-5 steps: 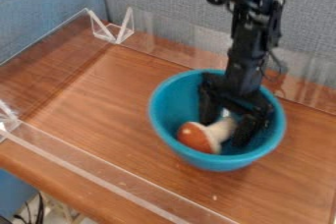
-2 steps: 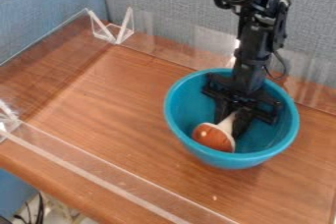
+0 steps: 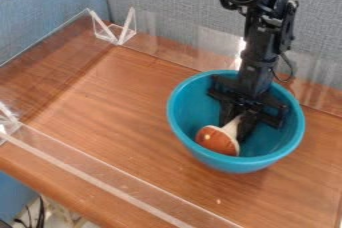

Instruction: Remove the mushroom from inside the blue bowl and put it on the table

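The blue bowl point(image 3: 201, 110) stands on the table point(image 3: 107, 102) at the right. Inside it lies the mushroom point(image 3: 219, 137), tipped on its side, orange-brown cap toward the near rim and cream stem pointing up toward the gripper. My gripper point(image 3: 242, 119) reaches steeply down into the bowl from a black arm and is shut on the mushroom's stem. The fingertips sit low inside the bowl, partly hidden by the stem.
Low clear acrylic walls point(image 3: 80, 162) run along the table's near and left edges, with a clear triangular stand point(image 3: 118, 27) at the back left. A grey-blue panel rises behind the table. Bare wood lies left of the bowl.
The jaws closed on the mushroom's stem. The bowl slid a little to the right along with the mushroom. Since 0.4 s ago only my arm has moved slightly.
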Action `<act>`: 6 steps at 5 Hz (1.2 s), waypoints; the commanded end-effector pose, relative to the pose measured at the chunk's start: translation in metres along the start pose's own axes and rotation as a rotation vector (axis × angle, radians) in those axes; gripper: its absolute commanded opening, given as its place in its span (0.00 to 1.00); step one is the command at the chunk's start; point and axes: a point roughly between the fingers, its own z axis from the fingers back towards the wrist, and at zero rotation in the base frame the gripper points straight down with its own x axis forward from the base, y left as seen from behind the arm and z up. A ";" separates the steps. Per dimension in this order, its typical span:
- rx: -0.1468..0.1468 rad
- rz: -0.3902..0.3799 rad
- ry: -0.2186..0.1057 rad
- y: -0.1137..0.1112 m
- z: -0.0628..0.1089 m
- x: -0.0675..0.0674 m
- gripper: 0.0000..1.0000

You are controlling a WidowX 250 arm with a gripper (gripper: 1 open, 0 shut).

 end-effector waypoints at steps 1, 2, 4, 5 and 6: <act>-0.001 0.000 -0.036 -0.001 0.010 0.004 0.00; -0.003 0.013 -0.032 0.002 0.008 0.004 0.00; 0.007 -0.027 -0.022 0.043 0.009 -0.018 0.00; 0.002 0.014 -0.021 0.051 0.004 -0.018 0.00; -0.009 0.048 -0.024 0.053 0.000 -0.017 0.00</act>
